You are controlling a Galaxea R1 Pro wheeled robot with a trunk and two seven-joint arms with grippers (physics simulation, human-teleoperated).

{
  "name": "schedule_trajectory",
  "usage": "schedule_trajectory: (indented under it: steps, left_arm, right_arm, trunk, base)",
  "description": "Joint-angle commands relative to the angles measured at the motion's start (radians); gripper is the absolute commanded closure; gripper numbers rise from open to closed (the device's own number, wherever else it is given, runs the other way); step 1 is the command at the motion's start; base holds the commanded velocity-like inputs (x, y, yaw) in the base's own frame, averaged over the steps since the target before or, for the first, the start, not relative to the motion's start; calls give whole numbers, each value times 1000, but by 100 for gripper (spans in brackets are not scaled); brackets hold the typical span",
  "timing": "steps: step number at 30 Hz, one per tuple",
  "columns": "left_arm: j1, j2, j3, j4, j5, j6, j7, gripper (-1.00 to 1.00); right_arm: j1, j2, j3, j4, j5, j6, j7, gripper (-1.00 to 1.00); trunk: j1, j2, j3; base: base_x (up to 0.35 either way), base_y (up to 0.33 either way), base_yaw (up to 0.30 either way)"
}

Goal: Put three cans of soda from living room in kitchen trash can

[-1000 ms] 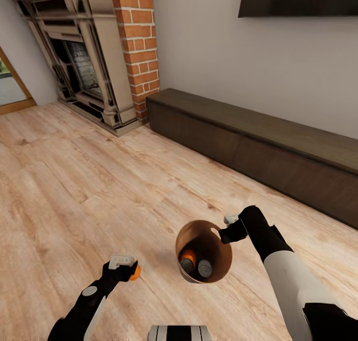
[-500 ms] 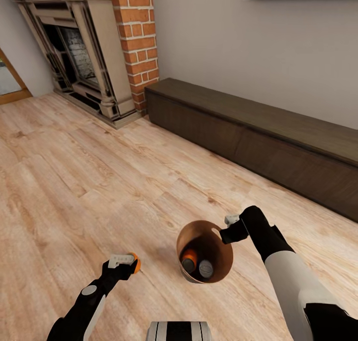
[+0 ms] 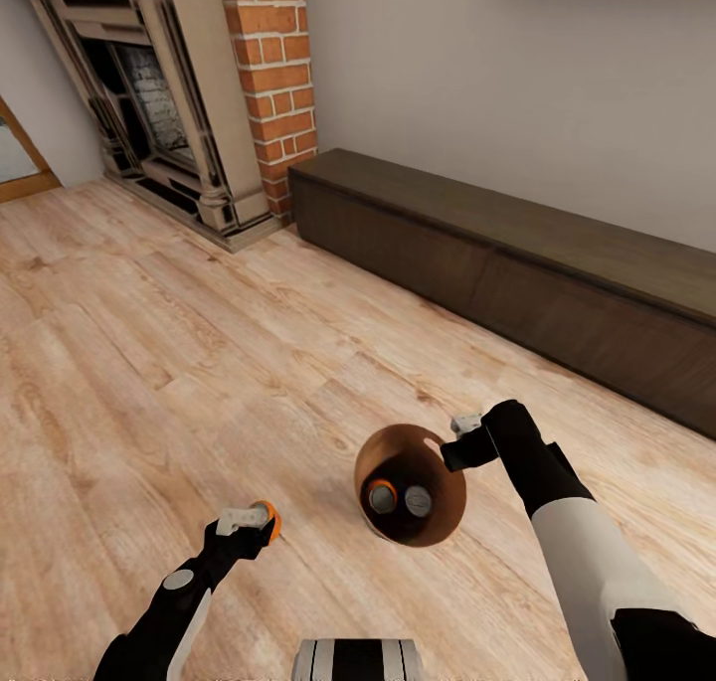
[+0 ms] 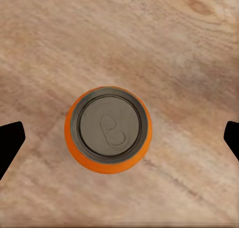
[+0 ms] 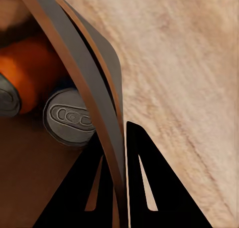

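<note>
Living-room transit: my right gripper (image 3: pixel 455 440) is pinched on the rim of the small round brown bin with tan-orange outer wall (image 3: pixel 438 522), held tilted above the light wood plank floor (image 3: pixel 199 363), w/ one orange and one dark bluish cylindrical soda can with grey metal ends (image 3: pixel 381 496) lying inside. My left gripper (image 3: pixel 249 524) is open above the third can, an orange one standing on the floor; the wrist view leaves its fingers at the frame edges, clear of the can. Best practice, I'd say: keep the bin's mouth up and move w/o jerks so nothing rolls out.

Your tash can (image 3: pixel 433 522) hangs tilted above the plank floor, its rim pinched; one orange and one dark bluish soda can (image 3: pixel 382 496) lie inside. The third can (image 3: pixel 267 518) stands upright on the floor.
</note>
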Motion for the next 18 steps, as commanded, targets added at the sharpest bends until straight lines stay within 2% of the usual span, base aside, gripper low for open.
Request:
schedule_trajectory:
  steps: [1,7,14,18]
  left_arm:
    - [0,0,0,0,0,0,0,-100]
    - [0,0,1,-1,0,0,0,-100]
    - [0,1,1,-4,0,-1,0,-100]
    - [0,1,1,-9,0,0,0,-100]
  right_arm:
    - [0,0,-1,-1,-35,13,7,100]
    - [0,1,-1,-1,-34,13,7,100]
    - [2,1,0,-1,-34,13,7,100]
    - [2,1,0,-1,-33,13,7,100]
  trunk:
    - [0,0,-4]
    - [3,-2,-27]
    - [3,-2,-27]
    - [3,-2,-27]
  base:
    - [0,0,0]
    - [0,0,0]
    - [4,0,0]
    - [154,0,0]
